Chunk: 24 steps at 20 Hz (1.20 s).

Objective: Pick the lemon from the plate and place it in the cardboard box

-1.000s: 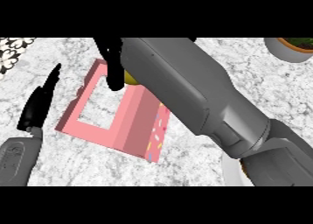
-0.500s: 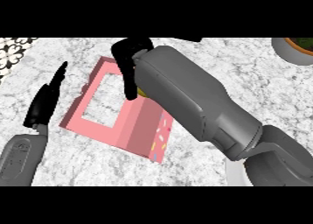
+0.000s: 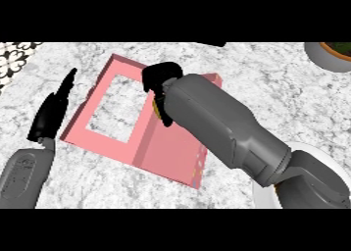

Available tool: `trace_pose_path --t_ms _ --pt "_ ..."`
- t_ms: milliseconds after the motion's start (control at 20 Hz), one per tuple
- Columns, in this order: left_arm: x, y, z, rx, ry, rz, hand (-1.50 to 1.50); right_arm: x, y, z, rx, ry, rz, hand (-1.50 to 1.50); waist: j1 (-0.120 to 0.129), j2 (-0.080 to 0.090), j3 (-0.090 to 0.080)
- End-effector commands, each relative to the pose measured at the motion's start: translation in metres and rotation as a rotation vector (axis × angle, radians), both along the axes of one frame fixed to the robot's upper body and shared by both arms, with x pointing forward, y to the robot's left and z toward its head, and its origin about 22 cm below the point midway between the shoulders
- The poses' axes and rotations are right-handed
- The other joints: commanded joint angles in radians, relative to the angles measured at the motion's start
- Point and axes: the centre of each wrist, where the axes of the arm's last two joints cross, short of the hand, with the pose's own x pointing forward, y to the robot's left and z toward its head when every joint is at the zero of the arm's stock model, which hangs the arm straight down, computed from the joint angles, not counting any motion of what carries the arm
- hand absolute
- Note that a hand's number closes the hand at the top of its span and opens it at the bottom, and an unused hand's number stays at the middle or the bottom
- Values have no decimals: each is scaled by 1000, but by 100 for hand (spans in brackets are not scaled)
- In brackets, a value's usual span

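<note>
Our right hand (image 3: 161,77) hangs over the pink cardboard box (image 3: 106,142) on the worktop (image 3: 265,93), its fingers curled round the lemon (image 3: 157,112), of which we see only a yellow sliver. Our left hand (image 3: 52,110) rests just beside the box's left wall, fingers straight. The plate (image 3: 316,151) lies at lower right.

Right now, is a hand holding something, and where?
The right hand holds the lemon over the box; curled fingers hide where, only a yellow sliver shows.

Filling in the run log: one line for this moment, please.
right robot hand holds lemon over box | lemon not yet released | left robot hand open beside box
</note>
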Motion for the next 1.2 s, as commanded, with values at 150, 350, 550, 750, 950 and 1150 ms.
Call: trace_pose_path --t_ms 150,350,550,750,950,1150 --pt "-2 3 -1 -16 -5 6 0 -7 7 8 212 -49 -21 -150 6 -3 2" --pt "-10 6 -10 -3 5 37 0 -3 10 25 359 -106 -100 -150 -22 -13 3" --pt "-7 9 -10 -1 5 39 0 3 12 44 446 -112 -141 -150 -33 -5 2" --pt "-5 21 -2 4 10 66 0 7 21 82 482 -110 -142 -150 -64 -11 2" --pt "-17 23 -13 -10 5 77 0 16 21 111 485 -161 -184 -150 -82 -9 1" --pt "-15 38 -2 -21 -6 118 0 27 7 142 470 -173 -168 -150 -115 -15 2"
